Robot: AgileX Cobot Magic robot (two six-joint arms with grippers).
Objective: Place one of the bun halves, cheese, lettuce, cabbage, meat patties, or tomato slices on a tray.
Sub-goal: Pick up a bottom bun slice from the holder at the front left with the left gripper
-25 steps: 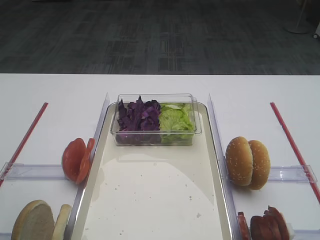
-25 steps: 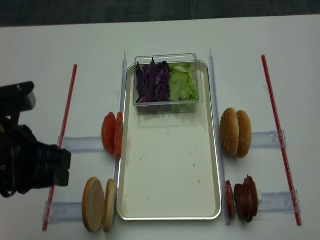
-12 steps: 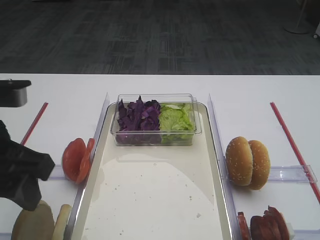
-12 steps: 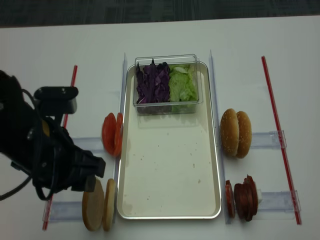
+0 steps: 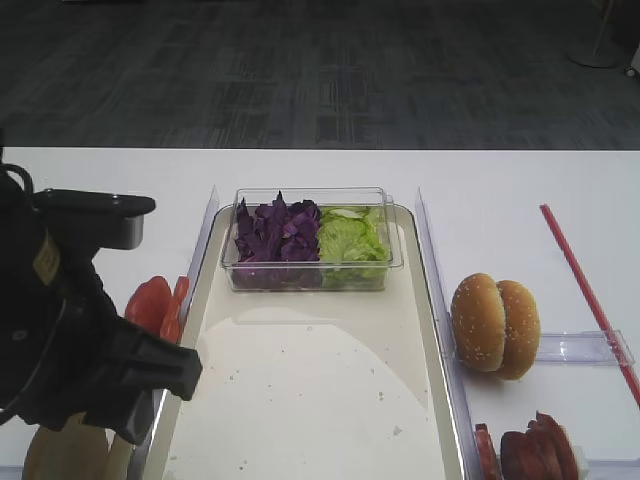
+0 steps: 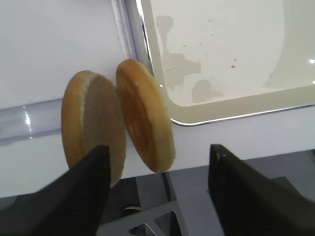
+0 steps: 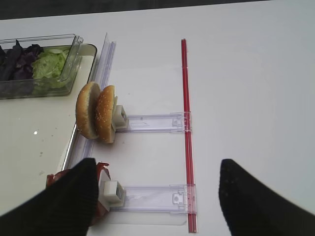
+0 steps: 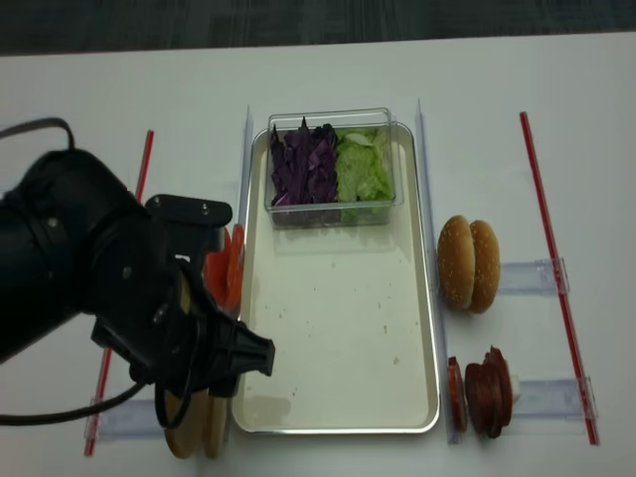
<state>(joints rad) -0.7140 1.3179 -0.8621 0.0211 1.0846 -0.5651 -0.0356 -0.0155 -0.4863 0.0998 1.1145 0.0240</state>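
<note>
Since a second before, the left gripper (image 6: 155, 196) had swung in over the bun halves (image 6: 118, 118), its jaws wide apart and holding nothing. The right gripper (image 7: 155, 199) also stood open and empty. Beyond the buns, the tray (image 8: 422, 298) bore no ingredient yet. No writing was readable.

Glossy cream-white tray (image 8: 338, 338) with thin silvery metal rim at centre frame, clear plastic box (image 8: 333, 164) at its top, matt white tabletop (image 8: 497, 99), transparent plastic holders (image 7: 152, 122), matt black left arm (image 8: 89, 288), smooth tan-crusted bun halves (image 6: 118, 120) lower left.
</note>
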